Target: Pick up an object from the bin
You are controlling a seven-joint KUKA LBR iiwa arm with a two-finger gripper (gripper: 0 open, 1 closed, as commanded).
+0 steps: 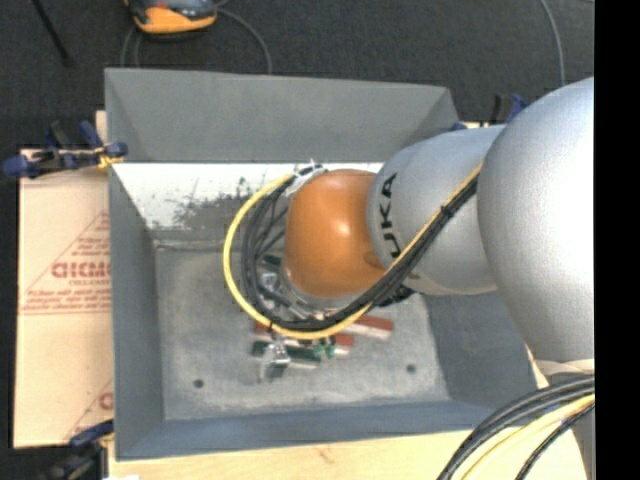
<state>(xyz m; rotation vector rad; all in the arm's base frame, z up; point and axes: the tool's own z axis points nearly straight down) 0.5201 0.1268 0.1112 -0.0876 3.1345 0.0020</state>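
My gripper (267, 285) hangs low over the middle of the bin floor, with just a grey part of its body showing at the left under the orange dome. Just in front of it lies a small cluster of things. A red-orange elongated piece (374, 326) sticks out to the right. A dark green thing (303, 352) lies beside it, with a small silvery metal bit (272, 367) at its left end. What is directly beneath the gripper is hidden.
The arm, with its orange dome and a loop of yellow and black cables, reaches in from the right and covers the bin's centre and right side. Bare grey floor shows at the left and along the front wall.
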